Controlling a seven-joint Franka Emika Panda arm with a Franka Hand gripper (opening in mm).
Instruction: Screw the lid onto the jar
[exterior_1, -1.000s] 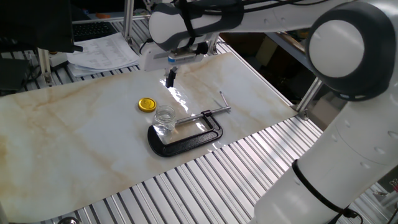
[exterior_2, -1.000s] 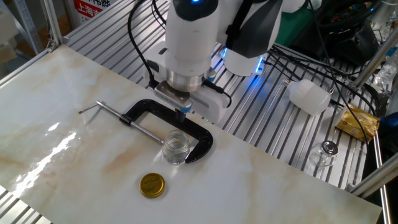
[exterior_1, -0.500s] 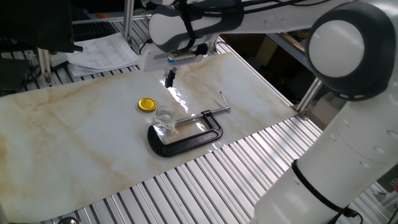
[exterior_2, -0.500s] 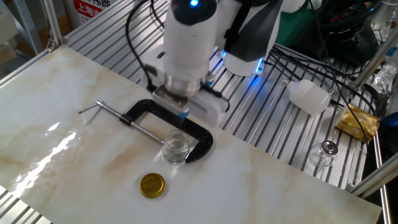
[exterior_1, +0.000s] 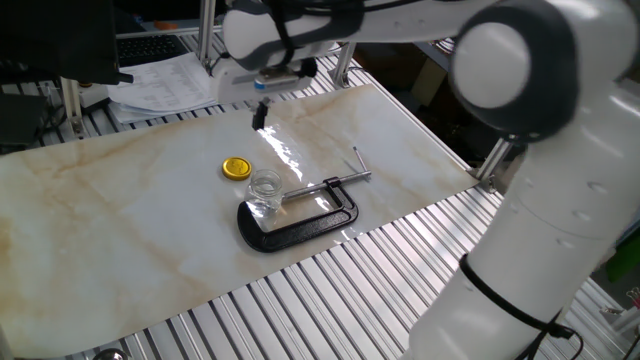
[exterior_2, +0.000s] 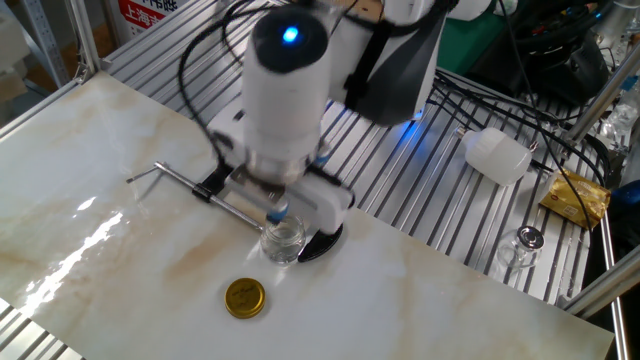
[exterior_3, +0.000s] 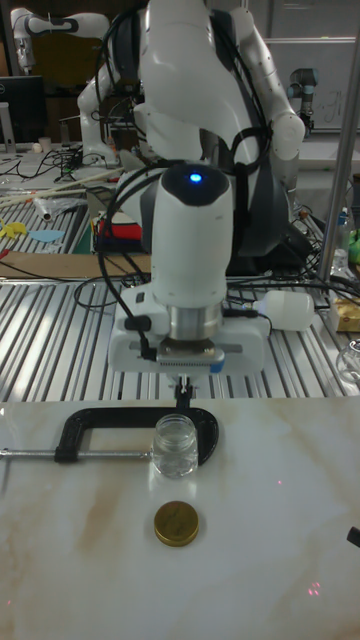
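Gripper (exterior_1: 259, 115) hangs in the air above the marble table (exterior_1: 120, 210), holding nothing; its fingers look pressed together, a thin dark tip pointing down. Lid (exterior_1: 237, 167) lies flat on the table, apart from the gripper. Jar (exterior_1: 265, 189) stands upright and open just beside the lid, inside the curve of the black clamp (exterior_1: 300, 222). In the tall fixed view the gripper (exterior_3: 183, 395) sits behind the jar (exterior_3: 174, 444), with the lid (exterior_3: 177, 523) in front.
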